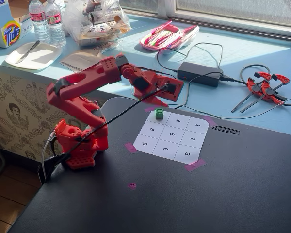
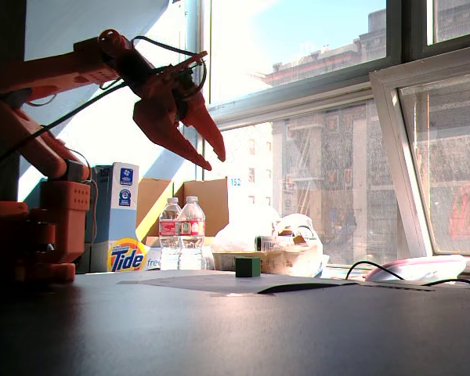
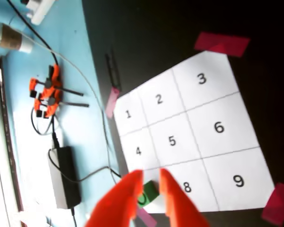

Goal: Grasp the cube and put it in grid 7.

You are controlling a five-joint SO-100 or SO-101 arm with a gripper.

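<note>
The small green cube [image 1: 159, 113] stands on the corner cell of the white numbered sheet [image 1: 172, 141], beside cells 4 and 8; this is grid 7 [image 1: 167, 117], and its digit is hidden. In a fixed view the cube [image 2: 247, 267] rests on the table, well below my red gripper [image 2: 215, 161], which hangs open in the air and holds nothing. The wrist view looks down between the two spread fingers of the gripper [image 3: 150, 174] onto the cube [image 3: 150, 191] and grid 7 [image 3: 154, 205]. From the other fixed view the gripper [image 1: 160, 101] is just behind and above the cube.
Pink tape [image 1: 194, 165] holds the sheet's corners to the dark table. Behind it on the blue surface lie a black power brick [image 1: 200, 74] with cables, red clamps [image 1: 264, 87], a pink case [image 1: 167, 36], bottles [image 1: 47, 22] and a plate [image 1: 33, 56].
</note>
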